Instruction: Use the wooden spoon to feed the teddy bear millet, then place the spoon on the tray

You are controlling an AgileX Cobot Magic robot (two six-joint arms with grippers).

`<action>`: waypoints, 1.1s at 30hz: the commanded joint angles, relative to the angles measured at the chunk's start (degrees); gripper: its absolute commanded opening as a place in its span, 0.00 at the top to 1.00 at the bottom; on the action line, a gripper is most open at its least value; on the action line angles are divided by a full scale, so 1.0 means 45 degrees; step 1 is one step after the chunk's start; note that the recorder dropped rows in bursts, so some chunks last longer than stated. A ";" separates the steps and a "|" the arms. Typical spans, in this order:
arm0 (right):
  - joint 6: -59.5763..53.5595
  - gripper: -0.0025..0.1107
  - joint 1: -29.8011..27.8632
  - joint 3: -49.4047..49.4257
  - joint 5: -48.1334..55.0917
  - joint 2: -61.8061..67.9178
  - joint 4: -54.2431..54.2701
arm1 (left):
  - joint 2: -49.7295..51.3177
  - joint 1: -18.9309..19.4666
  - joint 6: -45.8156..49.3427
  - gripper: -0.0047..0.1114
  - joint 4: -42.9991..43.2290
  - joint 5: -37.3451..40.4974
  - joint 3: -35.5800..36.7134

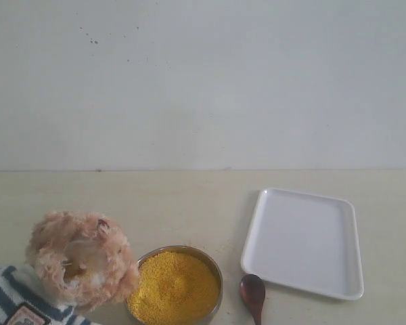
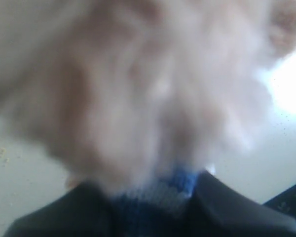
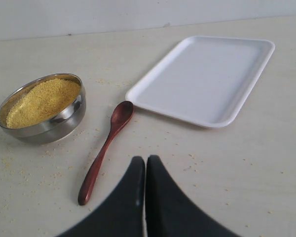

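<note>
The teddy bear (image 1: 81,261) leans at the bottom left of the exterior view, its fluffy head above a navy-and-white striped shirt. In the left wrist view the bear (image 2: 138,89) fills the frame as a blur, and my left gripper (image 2: 149,193) is shut on its striped shirt. The millet (image 1: 174,288) heaps yellow in a metal bowl (image 3: 64,118) right of the bear. The wooden spoon (image 3: 106,148) lies flat on the table between the bowl and the white tray (image 1: 304,240). My right gripper (image 3: 145,160) is shut and empty, just off the spoon's handle end.
Loose millet grains are scattered on the pale table around the bowl and the spoon. A plain white wall runs behind the table. Neither arm shows in the exterior view.
</note>
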 commanded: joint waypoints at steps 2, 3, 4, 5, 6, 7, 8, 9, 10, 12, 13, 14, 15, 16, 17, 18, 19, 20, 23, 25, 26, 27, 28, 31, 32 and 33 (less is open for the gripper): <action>-0.0023 0.98 -0.0005 -0.0008 -0.0100 -0.0054 -0.0065 | -0.0341 0.0023 0.0301 0.93 -0.0635 0.0422 0.0165; -0.0023 0.98 -0.0005 -0.0008 -0.0100 -0.0054 -0.0065 | -0.0400 0.0023 0.0301 0.93 -0.0705 0.0536 0.0165; -0.0023 0.98 -0.0005 -0.0008 -0.0100 -0.0054 -0.0065 | -0.0400 0.0023 0.0301 0.93 -0.0737 0.0669 0.0165; -0.0023 0.98 -0.0005 -0.0008 -0.0100 -0.0054 -0.0065 | -0.0400 0.0023 0.0301 0.93 -0.0796 0.0774 0.0165; -0.0023 0.98 -0.0005 -0.0008 -0.0100 -0.0054 -0.0065 | -0.0400 0.0023 0.0301 0.93 -0.0887 0.0953 0.0165; -0.0023 0.98 -0.0005 -0.0008 -0.0100 -0.0054 -0.0065 | -0.0400 0.0023 0.0301 0.93 -0.1002 0.1121 0.0165; -0.0023 0.98 -0.0005 -0.0008 -0.0100 -0.0054 -0.0065 | -0.0400 0.0023 0.0301 0.93 -0.1128 0.1273 0.0165; -0.0023 0.98 -0.0005 -0.0008 -0.0100 -0.0054 -0.0065 | -0.0400 0.0023 0.0301 0.93 -0.1268 0.1406 0.0165; -0.0023 0.98 -0.0005 -0.0008 -0.0100 -0.0054 -0.0065 | -0.0400 0.0023 0.0301 0.93 -0.1396 0.1467 0.0165; -0.0023 0.98 -0.0005 -0.0008 -0.0100 -0.0054 -0.0065 | -0.0400 0.0023 0.0301 0.93 -0.1481 0.1514 0.0165; -0.0023 0.98 -0.0005 -0.0008 -0.0100 -0.0054 -0.0065 | -0.0400 0.0023 0.0301 0.93 -0.1481 0.1514 0.0165; -0.0023 0.98 -0.0005 -0.0008 -0.0100 -0.0054 -0.0065 | -0.0400 0.0023 0.0301 0.93 -0.1522 0.1544 0.0165; -0.0023 0.98 -0.0005 -0.0008 -0.0100 -0.0054 -0.0065 | -0.0400 0.0023 0.0301 0.93 -0.1555 0.1608 0.0192; -0.0023 0.98 -0.0005 -0.0008 -0.0100 -0.0054 -0.0065 | -0.0400 0.0023 0.0301 0.93 -0.1585 0.1613 0.0193; -0.0023 0.98 -0.0005 -0.0008 -0.0100 -0.0054 -0.0065 | -0.0400 0.0023 0.0301 0.93 -0.1697 0.1637 0.0222; -0.0023 0.98 -0.0005 -0.0008 -0.0100 -0.0054 -0.0065 | -0.0400 0.0023 0.0301 0.93 -0.1794 0.1633 0.0271; -0.0023 0.98 -0.0005 -0.0008 -0.0100 -0.0054 -0.0065 | -0.0400 0.0023 0.0301 0.93 -0.1855 0.1643 0.0331; -0.0023 0.98 -0.0005 -0.0008 -0.0100 -0.0054 -0.0065 | -0.0400 0.0023 0.0301 0.93 -0.1893 0.1616 0.0385; -0.0023 0.98 -0.0005 -0.0008 -0.0100 -0.0054 -0.0065 | -0.0400 0.0023 0.0301 0.93 -0.2126 0.1383 0.0642; -0.0023 0.98 -0.0005 -0.0008 -0.0100 -0.0054 -0.0065 | -0.0400 0.0023 0.0301 0.93 -0.2329 0.1321 0.0750; -0.0023 0.98 -0.0005 -0.0008 -0.0100 -0.0054 -0.0065 | -0.0400 0.0023 0.0301 0.93 -0.2387 0.1321 0.0780; -0.0023 0.98 -0.0005 -0.0008 -0.0100 -0.0054 -0.0065 | -0.0400 0.0023 0.0301 0.93 -0.2387 0.1321 0.0780; -0.0023 0.98 -0.0005 -0.0008 -0.0100 -0.0054 -0.0065 | -0.0400 0.0023 0.0301 0.93 -0.2386 0.1378 0.0782; -0.0023 0.98 -0.0005 -0.0008 -0.0100 -0.0054 -0.0065 | -0.0400 0.0023 0.0301 0.93 -0.2386 0.1431 0.0782; -0.0023 0.98 -0.0005 -0.0008 -0.0100 -0.0054 -0.0065 | -0.0400 0.0023 0.0301 0.93 -0.2386 0.1431 0.0782; -0.0023 0.98 -0.0005 -0.0008 -0.0100 -0.0054 -0.0065 | -0.0400 0.0023 0.0301 0.93 -0.2386 0.1431 0.0782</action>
